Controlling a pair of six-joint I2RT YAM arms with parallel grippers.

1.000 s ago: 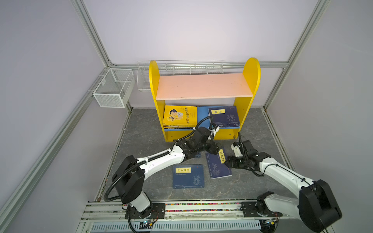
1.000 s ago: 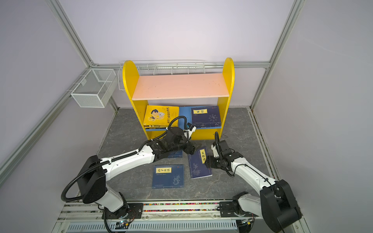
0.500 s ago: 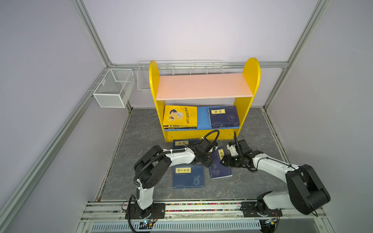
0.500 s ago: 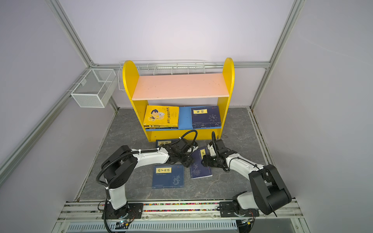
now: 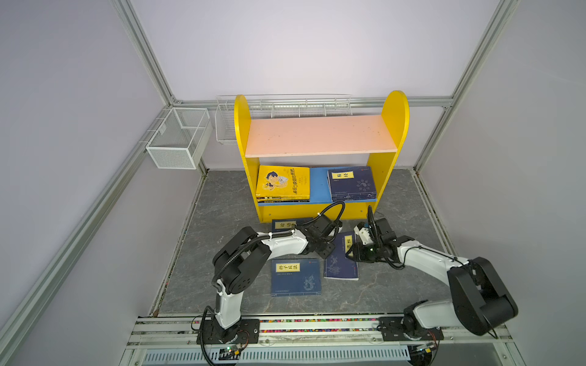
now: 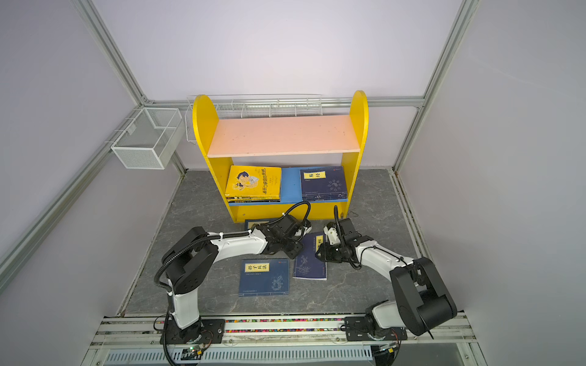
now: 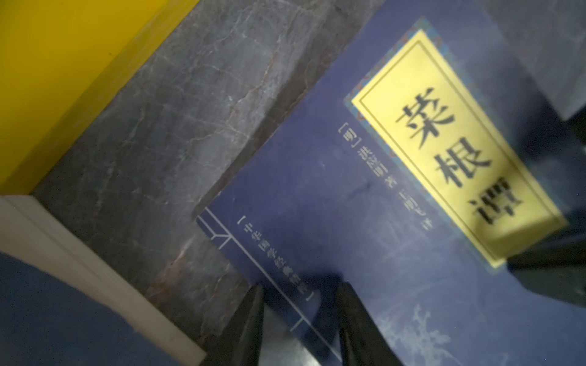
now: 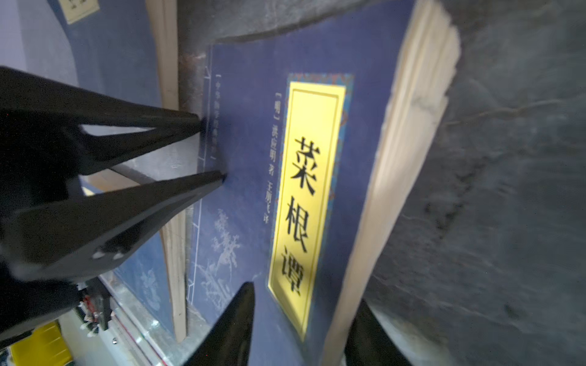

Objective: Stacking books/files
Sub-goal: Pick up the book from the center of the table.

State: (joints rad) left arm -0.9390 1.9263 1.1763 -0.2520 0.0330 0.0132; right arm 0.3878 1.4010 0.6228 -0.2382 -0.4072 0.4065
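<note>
A navy book [image 5: 341, 264] [image 6: 309, 267] with a pale-yellow title label lies tilted on the grey floor between my two grippers. My left gripper [image 5: 329, 252] [image 7: 301, 286] stands at its spine edge. Its jaws are partly open, one tip on the cover [image 7: 348, 190] and one on the floor side, and floor shows between them. My right gripper [image 5: 350, 253] [image 8: 306, 293] straddles the raised page edge. One finger lies on the cover [image 8: 247, 126] and the other is against the pages. The left gripper's fingers [image 8: 190, 126] show across the book.
Two more navy books lie on the floor, one in front [image 5: 295, 277] and one by the shelf foot [image 5: 283, 225]. The yellow shelf [image 5: 320, 136] holds a yellow-topped stack [image 5: 282, 183] and a navy stack [image 5: 352, 183]. A wire basket [image 5: 177, 139] hangs at the left wall.
My left arm has drawn back from the shelf down to the tilted book's spine. My right gripper has moved in to its page edge. Both pairs of jaws have narrowed.
</note>
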